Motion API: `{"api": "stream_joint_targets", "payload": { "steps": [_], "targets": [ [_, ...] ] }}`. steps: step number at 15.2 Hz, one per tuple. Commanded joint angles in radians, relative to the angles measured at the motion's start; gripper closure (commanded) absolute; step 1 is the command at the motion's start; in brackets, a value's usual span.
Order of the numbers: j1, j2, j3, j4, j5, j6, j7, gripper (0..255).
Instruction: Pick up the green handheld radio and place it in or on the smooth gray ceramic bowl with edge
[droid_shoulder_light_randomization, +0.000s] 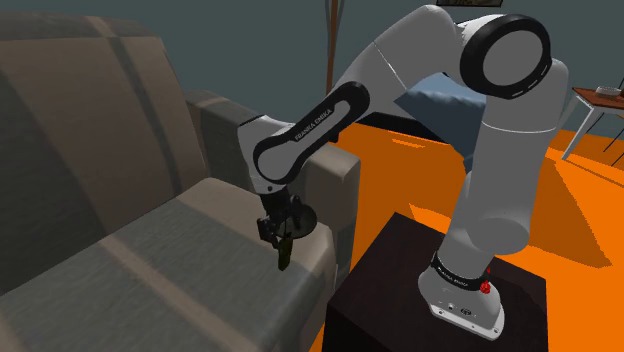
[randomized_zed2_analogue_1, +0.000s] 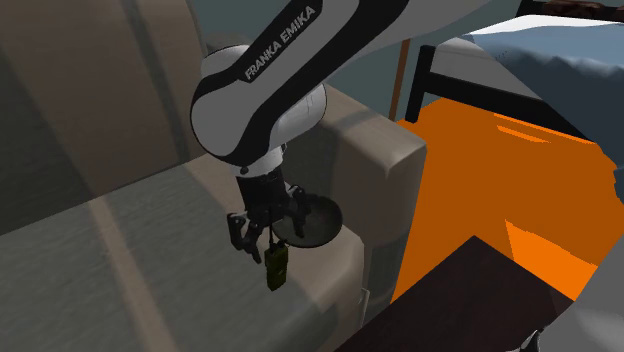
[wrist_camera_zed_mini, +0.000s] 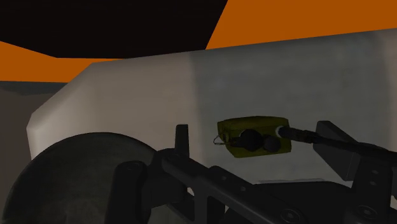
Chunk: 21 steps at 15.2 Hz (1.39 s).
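Two fingers of gripper (randomized_zed2_analogue_1: 268, 232) stood wide apart, clasping nothing; radio (randomized_zed2_analogue_1: 277, 268) upright just beneath, over sofa (randomized_zed2_analogue_1: 150, 260); bowl (randomized_zed2_analogue_1: 318, 218) just beside, the second exterior view's right. Risk: closing on antenna (wrist_camera_zed_mini: 299, 133) alone, radio might swing loose.

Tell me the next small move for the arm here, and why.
Probably lower the gripper a little, straight down. Its fingers stand apart above the green radio, which seems to stand upright on the sofa seat and is not clasped. Once the fingers flank the radio's body, they can shut on it. The dark bowl sits just beside it for the placing.
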Motion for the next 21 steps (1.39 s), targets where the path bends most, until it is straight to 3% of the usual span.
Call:
{"api": "stream_joint_targets", "payload": {
  "steps": [1,4,5,14,21],
  "targets": [
    [0.0,0.001,0.0,0.0,0.0,0.001,0.0,0],
    [0.0,0.001,0.0,0.0,0.0,0.001,0.0,0],
    [0.0,0.001,0.0,0.0,0.0,0.001,0.0,255],
    [0.0,0.001,0.0,0.0,0.0,0.001,0.0,255],
    [-0.004,-0.058,0.001,0.031,0.01,-0.088,0.0,255]
  ]
}}
